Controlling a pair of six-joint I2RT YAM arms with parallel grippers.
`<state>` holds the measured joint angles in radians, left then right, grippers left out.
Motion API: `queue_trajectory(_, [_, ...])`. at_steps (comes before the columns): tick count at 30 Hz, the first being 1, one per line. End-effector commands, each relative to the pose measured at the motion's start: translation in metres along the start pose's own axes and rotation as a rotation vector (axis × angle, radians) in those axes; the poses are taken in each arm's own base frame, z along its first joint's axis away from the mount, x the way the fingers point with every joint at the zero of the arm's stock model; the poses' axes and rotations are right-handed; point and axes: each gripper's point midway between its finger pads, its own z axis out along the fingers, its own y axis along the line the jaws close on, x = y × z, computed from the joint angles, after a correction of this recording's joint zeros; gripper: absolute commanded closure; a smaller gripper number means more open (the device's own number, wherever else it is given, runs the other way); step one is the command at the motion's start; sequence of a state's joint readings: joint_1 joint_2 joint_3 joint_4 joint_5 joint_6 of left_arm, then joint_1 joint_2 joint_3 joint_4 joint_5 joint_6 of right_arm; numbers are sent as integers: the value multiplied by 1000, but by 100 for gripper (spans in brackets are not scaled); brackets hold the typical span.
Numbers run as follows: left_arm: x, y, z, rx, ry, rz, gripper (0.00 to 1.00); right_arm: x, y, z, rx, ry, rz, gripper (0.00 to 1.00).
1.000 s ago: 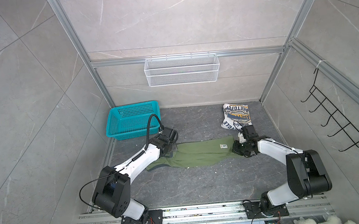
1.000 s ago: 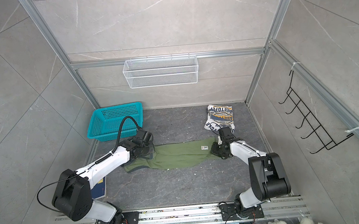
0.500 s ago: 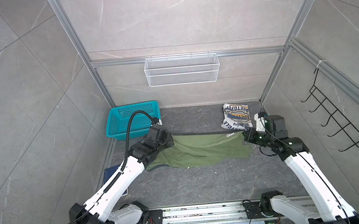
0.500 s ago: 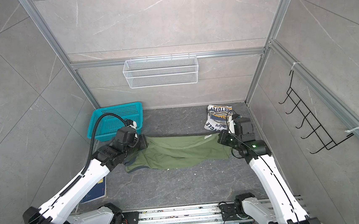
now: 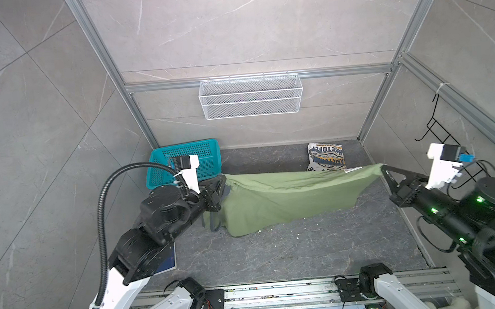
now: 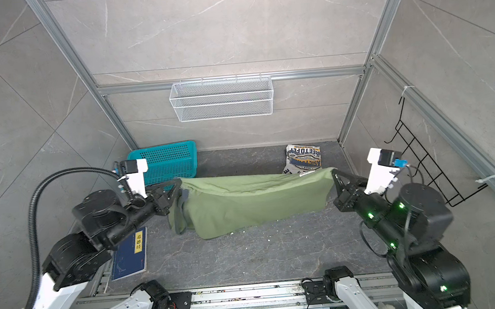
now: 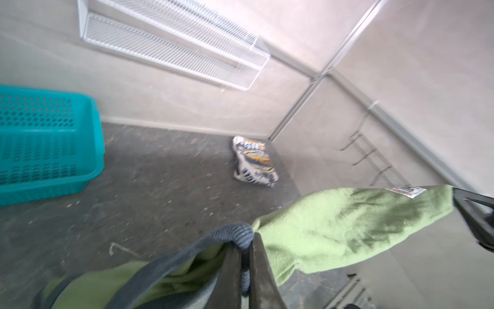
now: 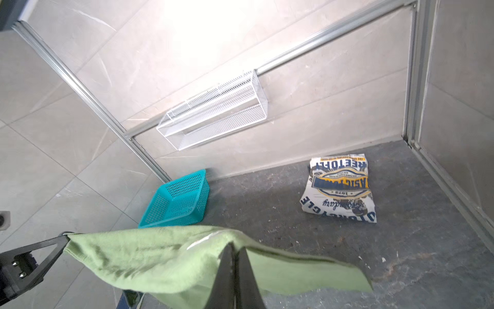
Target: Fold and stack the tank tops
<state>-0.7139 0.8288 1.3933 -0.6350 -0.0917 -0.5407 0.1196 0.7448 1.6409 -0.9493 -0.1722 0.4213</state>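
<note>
Two grippers, left gripper [image 5: 223, 181] and right gripper [image 5: 382, 168], each clamp one end of the olive green cloth tank top [image 5: 286, 197] stretched between them over the dark grey table [image 5: 278, 249], so lower both ends level and together, short of the folded white printed tank top [image 5: 326, 156] behind.

book [image 5: 168, 258]: at the floor's 8 o'clock, mostly hidden under the left arm [image 5: 155, 223] in a top view.
white tank top [image 5: 326, 156]: at 1 o'clock, its near edge was hidden behind the olive tank top [image 5: 286, 199].
label [image 5: 353, 169]: its print was too small to read.
teal basket [image 7: 40, 139]: blurred and cut off by the left wrist picture's edge.
right arm [image 5: 488, 233]: cut off at 4 o'clock in both top views.
</note>
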Motion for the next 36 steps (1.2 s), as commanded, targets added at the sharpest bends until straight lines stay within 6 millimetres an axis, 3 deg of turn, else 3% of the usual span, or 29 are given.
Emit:
queue_trajectory(1, [-23, -36, -36, 171, -49, -1, 100, -15, 15, -34, -26, -37, -24, 100])
queue_trajectory(5, [-37, -51, -57, 247, -88, -22, 100, -39, 27, -57, -42, -108, -25, 100])
queue_trajectory(7, [-39, -42, -50, 183, -97, -11, 100, -40, 21, -44, -10, -91, -22, 100])
queue_trajectory(9, [-34, -25, -30, 83, -73, 4, 100, -34, 9, -21, 38, -48, -10, 100])
queue_trajectory(12, [-11, 0, 15, -54, 15, 21, 100, -12, -8, 20, 68, 27, 12, 100])
queue_trajectory(15, [24, 34, 62, -207, 106, 42, 100, 23, -31, 61, 106, 113, 39, 100])
queue_trajectory(20, [84, 99, 133, -475, 258, 160, 100, 105, -84, 137, 198, 291, 63, 100])
queue_trajectory(25, [122, 145, 195, -630, 368, 250, 100, 182, -139, 204, 315, 448, 73, 100])
queue_trajectory(28, [139, 171, 227, -704, 416, 281, 100, 215, -162, 237, 357, 514, 87, 100])
queue_trajectory(32, [151, 189, 256, -744, 446, 298, 100, 235, -183, 264, 411, 540, 91, 100])
queue_trajectory(36, [138, 183, 252, -734, 406, 290, 100, 221, -176, 263, 399, 527, 75, 100])
